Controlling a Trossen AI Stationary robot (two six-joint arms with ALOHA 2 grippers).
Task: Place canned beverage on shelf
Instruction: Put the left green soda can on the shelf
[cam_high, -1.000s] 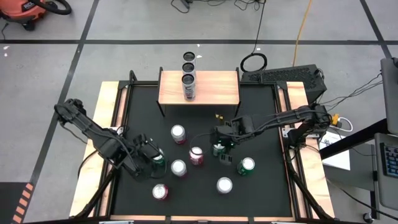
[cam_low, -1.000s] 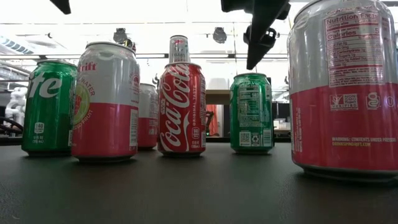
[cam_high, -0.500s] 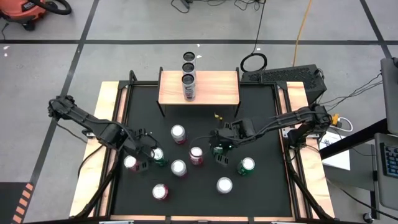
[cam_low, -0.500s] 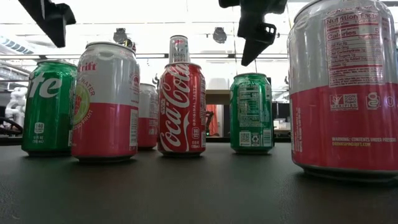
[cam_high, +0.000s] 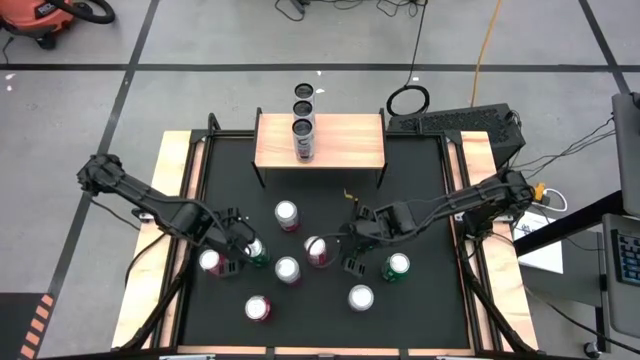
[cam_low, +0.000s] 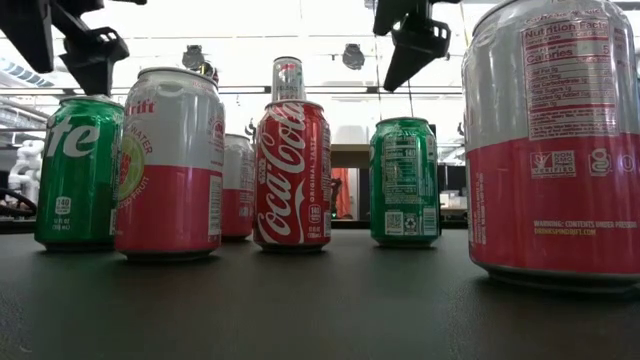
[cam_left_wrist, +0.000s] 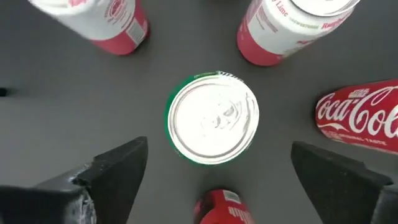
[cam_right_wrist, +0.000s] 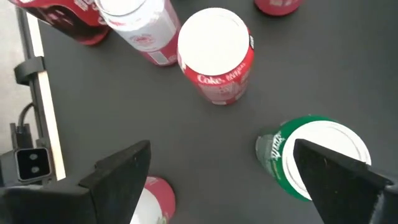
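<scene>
The left claw (cam_high: 236, 252) hangs wide open over an upright green can (cam_left_wrist: 213, 118) on the black tabletop (cam_high: 420, 200); the right claw (cam_high: 350, 250) (also spread wide) hovers mid-tabletop, well apart from the light-wood shelf (cam_high: 350, 140)

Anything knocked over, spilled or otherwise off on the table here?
Nothing stands out. Every can on the black table stands upright, with no spill or dents visible. The cans on the shelf sit in a neat row. Both the left gripper and right gripper are open above the cans.
</scene>
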